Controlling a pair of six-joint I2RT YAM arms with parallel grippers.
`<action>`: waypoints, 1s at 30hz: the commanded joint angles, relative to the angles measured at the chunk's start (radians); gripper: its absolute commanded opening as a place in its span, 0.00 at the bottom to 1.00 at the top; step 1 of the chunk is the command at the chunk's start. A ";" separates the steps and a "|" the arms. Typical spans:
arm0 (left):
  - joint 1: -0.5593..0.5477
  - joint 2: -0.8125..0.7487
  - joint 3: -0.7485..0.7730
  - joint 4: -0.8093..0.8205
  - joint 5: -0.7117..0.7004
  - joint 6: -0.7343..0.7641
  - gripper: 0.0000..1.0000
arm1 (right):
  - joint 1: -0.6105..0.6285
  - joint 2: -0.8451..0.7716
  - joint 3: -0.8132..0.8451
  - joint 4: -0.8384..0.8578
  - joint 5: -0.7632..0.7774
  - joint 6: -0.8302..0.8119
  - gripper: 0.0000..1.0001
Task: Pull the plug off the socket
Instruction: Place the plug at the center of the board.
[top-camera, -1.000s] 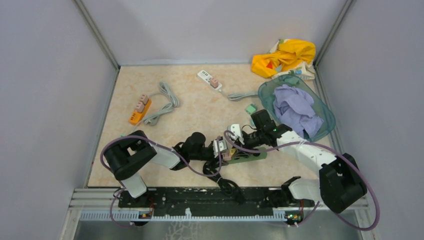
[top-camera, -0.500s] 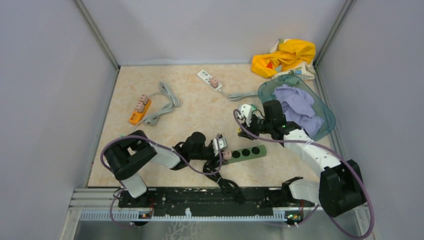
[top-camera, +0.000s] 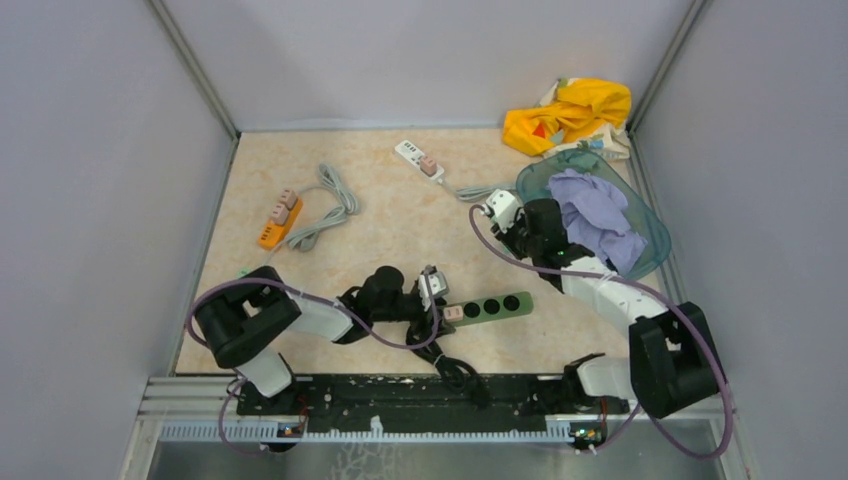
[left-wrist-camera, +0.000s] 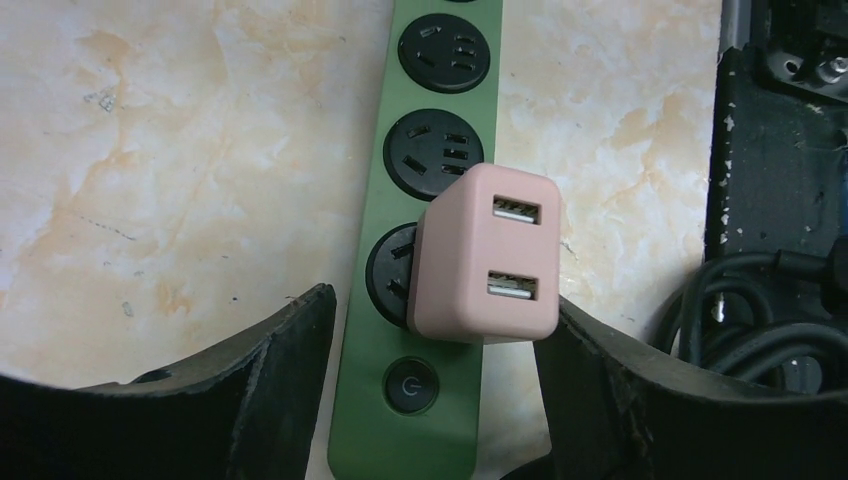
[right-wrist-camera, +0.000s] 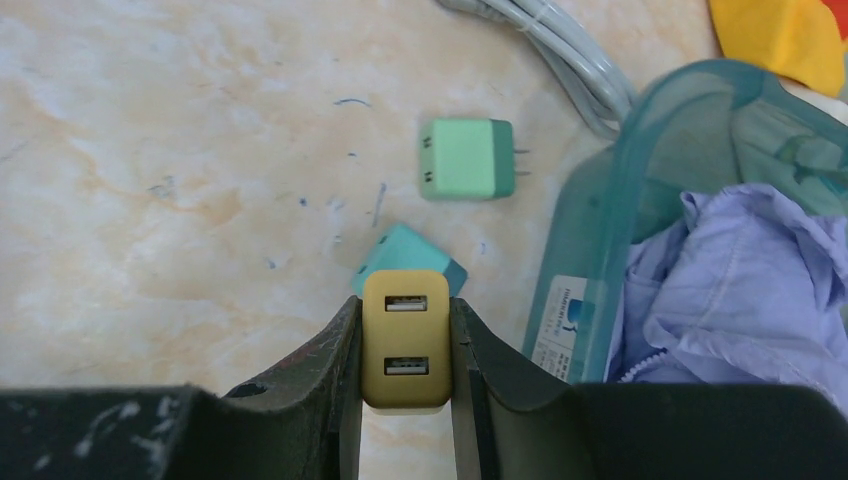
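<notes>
Mustard plug (right-wrist-camera: 405, 345), one, clamped in right gripper (right-wrist-camera: 405, 312); left gripper (left-wrist-camera: 440, 305) gapes around one pink plug (left-wrist-camera: 485, 255)

The one sign I can read is the power symbol, a circle with a short stroke, on the round button (left-wrist-camera: 412, 386) at the end of the green strip (left-wrist-camera: 440, 440). A white sticker (right-wrist-camera: 568, 325) on the wall of the teal basket (right-wrist-camera: 640, 110) carries a small blue logo and a few lines of blue print, but the letters are too small to make out. From overhead, any print on the things lying on the tabletop (top-camera: 390, 230) is too small to tell.
</notes>
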 joint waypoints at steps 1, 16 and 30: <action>0.003 -0.062 -0.018 0.007 -0.005 -0.012 0.77 | -0.011 0.063 -0.009 0.129 0.192 0.008 0.04; 0.002 -0.318 -0.111 -0.060 -0.042 -0.088 0.84 | -0.011 0.183 0.004 0.239 0.375 0.085 0.48; 0.004 -0.704 -0.269 -0.084 -0.212 -0.188 1.00 | -0.011 0.085 0.021 0.151 0.245 0.115 0.57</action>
